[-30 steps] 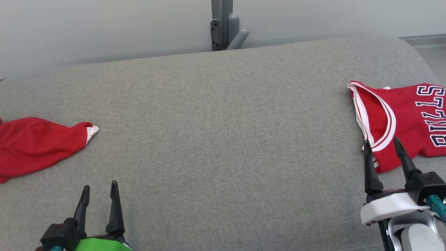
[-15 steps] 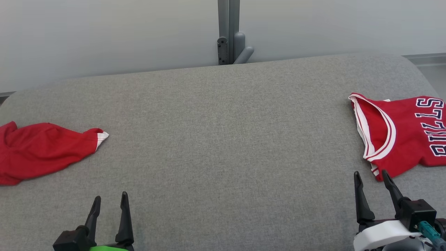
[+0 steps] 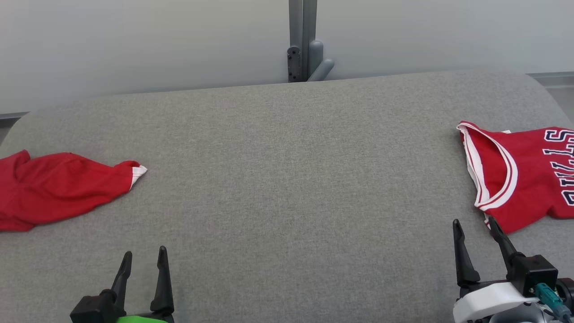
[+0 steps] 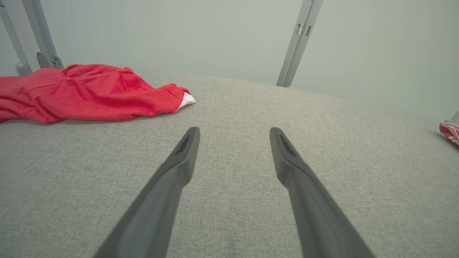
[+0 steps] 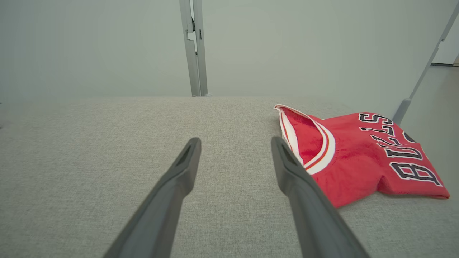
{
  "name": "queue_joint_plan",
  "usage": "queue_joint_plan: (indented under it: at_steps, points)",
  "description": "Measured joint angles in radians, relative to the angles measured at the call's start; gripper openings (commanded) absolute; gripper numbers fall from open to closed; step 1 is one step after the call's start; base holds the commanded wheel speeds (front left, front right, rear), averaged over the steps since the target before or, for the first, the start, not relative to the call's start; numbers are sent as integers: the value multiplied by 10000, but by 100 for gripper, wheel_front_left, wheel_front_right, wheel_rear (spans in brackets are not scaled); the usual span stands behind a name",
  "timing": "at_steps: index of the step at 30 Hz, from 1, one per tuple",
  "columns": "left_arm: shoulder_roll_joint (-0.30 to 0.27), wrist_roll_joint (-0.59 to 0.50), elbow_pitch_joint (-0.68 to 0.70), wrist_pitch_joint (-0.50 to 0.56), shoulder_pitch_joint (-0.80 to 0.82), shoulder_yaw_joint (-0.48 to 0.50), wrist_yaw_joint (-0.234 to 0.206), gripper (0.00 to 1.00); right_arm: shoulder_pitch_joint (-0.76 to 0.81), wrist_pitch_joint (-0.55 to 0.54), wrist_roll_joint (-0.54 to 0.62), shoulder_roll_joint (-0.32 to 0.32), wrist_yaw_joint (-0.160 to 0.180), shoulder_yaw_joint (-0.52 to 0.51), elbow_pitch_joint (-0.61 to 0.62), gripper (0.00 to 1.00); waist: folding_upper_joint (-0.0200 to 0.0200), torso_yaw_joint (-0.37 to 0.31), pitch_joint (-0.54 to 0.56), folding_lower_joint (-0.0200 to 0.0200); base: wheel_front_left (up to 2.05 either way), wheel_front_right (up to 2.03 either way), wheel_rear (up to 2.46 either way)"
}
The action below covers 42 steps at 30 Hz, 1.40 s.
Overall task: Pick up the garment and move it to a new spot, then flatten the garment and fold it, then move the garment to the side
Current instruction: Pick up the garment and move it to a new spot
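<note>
A crumpled red garment [image 3: 63,190] with a white cuff lies at the far left of the grey padded surface [image 3: 287,179]; the left wrist view shows this garment [image 4: 82,91] ahead and to the left. A folded red jersey [image 3: 529,175] with white trim and dark lettering lies at the far right, and the jersey [image 5: 358,157] sits just right of my right fingers. My left gripper [image 3: 145,251] [image 4: 235,129] is open and empty over bare fabric. My right gripper [image 3: 474,220] [image 5: 236,139] is open and empty, just short of the jersey's near corner.
A grey metal post [image 3: 302,40] with a bracket stands behind the surface's far edge, against a pale wall. The surface's rounded corners fall away at the far left and far right. A sliver of the jersey [image 4: 450,130] shows at the left wrist view's right edge.
The head camera has shifted, so the whole scene sits lower and further right. My right gripper has drawn back from the jersey's edge toward me. Both grippers stay open.
</note>
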<state>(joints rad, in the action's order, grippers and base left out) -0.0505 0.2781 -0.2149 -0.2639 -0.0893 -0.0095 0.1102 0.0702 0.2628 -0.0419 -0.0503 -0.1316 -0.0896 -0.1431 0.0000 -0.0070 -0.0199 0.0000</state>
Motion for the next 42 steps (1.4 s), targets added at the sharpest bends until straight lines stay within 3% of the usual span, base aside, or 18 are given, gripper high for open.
queue_joint_plan:
  at_steps: [10, 28, 35, 40, 42]
  points:
    - [8, 0, 102, -2, 142, -54, 6, 100, -8, 0, 73, -2, 0, 90, 98, 100, 0, 855, -28, 0, 0, 0, 0]
    - [4, -52, 326, 0, -248, 913, 46, 100, -394, 0, -180, 12, 0, 1131, -73, 100, 0, 4213, 37, 0, 0, 0, 0]
    - [4, 439, 453, 0, 43, 830, 8, 100, -469, 0, -207, 17, 0, 1012, -19, 100, 0, 4402, -241, 0, 0, 0, 0]
    - [6, 637, 199, 0, 1093, 608, 56, 100, -870, 0, 56, 17, 0, 897, 155, 100, 0, 4341, -667, 0, 0, 0, 0]
    - [-94, 926, -554, 40, 2165, 433, 128, 100, -1220, 0, 364, 23, 0, 882, 301, 100, 0, 4259, -1134, 0, 0, 0, 0]
